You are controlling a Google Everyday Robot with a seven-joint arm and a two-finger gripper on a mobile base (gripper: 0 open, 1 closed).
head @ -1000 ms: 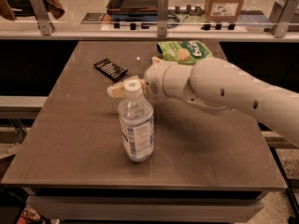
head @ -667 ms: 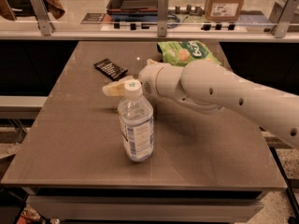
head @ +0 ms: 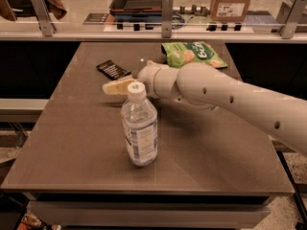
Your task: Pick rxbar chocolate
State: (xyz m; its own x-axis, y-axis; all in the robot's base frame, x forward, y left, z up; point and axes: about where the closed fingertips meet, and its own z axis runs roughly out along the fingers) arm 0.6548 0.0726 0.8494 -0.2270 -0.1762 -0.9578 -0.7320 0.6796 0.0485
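The rxbar chocolate (head: 112, 70) lies flat on the table (head: 72, 143) at upper left of centre, long axis running upper-left to lower-right, just above the gripper (head: 117, 86), whose jaws are open.

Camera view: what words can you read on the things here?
No text can be read.
green snack bag: white letters, unreadable.
bottle: label print too small.
rxbar chocolate: pale text rows, too small.
cardboard box: sticker unreadable.
claw: no writing; it hovers between the rxbar chocolate and the bottle's cap.
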